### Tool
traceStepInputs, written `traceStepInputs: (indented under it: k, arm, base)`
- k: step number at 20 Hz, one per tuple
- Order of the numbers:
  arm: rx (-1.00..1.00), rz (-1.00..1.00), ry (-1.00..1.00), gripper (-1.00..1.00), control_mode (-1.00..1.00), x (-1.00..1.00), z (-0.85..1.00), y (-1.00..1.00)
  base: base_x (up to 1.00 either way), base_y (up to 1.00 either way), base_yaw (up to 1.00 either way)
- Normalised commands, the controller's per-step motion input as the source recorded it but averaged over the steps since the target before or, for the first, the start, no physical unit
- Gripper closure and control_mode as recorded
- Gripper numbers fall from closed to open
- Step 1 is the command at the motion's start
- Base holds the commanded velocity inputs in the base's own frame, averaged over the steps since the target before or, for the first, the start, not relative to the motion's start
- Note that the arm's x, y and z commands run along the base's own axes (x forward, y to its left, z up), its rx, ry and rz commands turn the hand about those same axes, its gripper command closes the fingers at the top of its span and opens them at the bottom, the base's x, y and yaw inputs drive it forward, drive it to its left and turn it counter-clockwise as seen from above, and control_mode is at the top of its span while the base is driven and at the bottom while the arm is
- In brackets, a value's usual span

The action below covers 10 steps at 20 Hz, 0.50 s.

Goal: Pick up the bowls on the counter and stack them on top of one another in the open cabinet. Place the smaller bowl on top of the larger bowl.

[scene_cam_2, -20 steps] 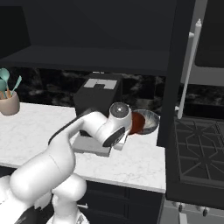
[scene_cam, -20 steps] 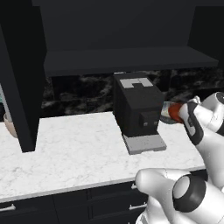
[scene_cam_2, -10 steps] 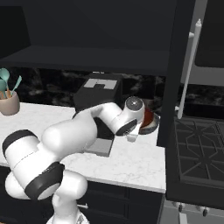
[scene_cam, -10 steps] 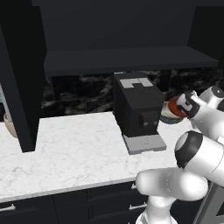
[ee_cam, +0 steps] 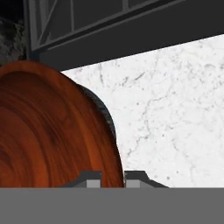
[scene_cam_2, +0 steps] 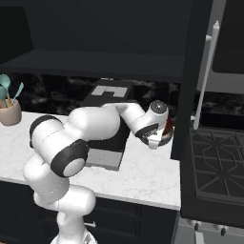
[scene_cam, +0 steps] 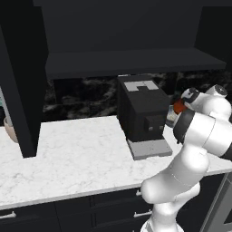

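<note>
White marble counter (scene_cam: 81,149) near its right end, beside a black coffee machine (scene_cam: 142,111): the gripper (ee_cam: 113,177) pinches the rim of the smaller bowl (ee_cam: 52,131), glossy, rigid, likely light and slippery.

The smaller bowl (ee_cam: 52,131) runs off the left edge of the hand view, hiding nearly all of the larger bowl (ee_cam: 104,111) behind it. In the right base view the arm covers most of both bowls and the gripper
</note>
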Motion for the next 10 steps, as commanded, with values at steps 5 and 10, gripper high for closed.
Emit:
traceStepInputs:
  k: [5, 10]
  arm:
    - [0.0, 0.01, 0.05, 1.0, -1.0, 0.58, -0.34, -0.31]
    - [0.02, 0.01, 0.0, 1.0, -1.0, 0.77, -0.19, -0.16]
  base:
    - [0.0, 0.0, 0.0]
    - [0.0, 0.0, 0.0]
